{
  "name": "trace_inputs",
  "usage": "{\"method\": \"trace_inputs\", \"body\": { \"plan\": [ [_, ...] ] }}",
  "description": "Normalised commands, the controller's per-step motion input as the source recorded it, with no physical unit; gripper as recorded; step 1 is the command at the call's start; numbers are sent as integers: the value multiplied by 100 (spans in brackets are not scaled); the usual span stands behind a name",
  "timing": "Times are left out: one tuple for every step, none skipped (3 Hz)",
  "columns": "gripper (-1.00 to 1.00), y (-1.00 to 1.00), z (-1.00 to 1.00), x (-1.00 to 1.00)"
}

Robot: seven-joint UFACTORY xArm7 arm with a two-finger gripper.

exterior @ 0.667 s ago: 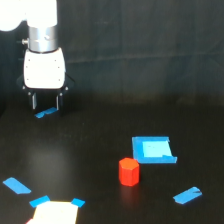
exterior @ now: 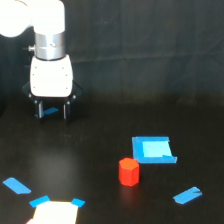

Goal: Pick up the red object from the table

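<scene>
The arm is cut off at the top and left edges of the exterior view; part of its upper white link, a silver wrist collar, its lower white housing and the gripper (exterior: 51,109) show. A blue tape strip (exterior: 47,112) behind the gripper is partly hidden by the dark fingers (exterior: 64,110). A pale sheet (exterior: 54,214) at the bottom edge is cut off, with blue tape at its two upper corners.

Count: one red object (exterior: 129,171), one flat blue square piece (exterior: 153,150), two loose tape strips lower down, one toward the view's left (exterior: 16,186) and one toward its right (exterior: 187,195).

The gripper's fingers stand apart with nothing between them, low over the black surface (exterior: 100,145). The red object stands upright on the surface, well apart from the gripper, toward the view's right and nearer the camera, just beside the blue square's lower-left corner.
</scene>
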Motion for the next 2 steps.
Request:
{"method": "trace_inputs", "body": {
  "plan": [
    [56, -79, -25, 52],
    [96, -95, -100, 48]
  ]
}}
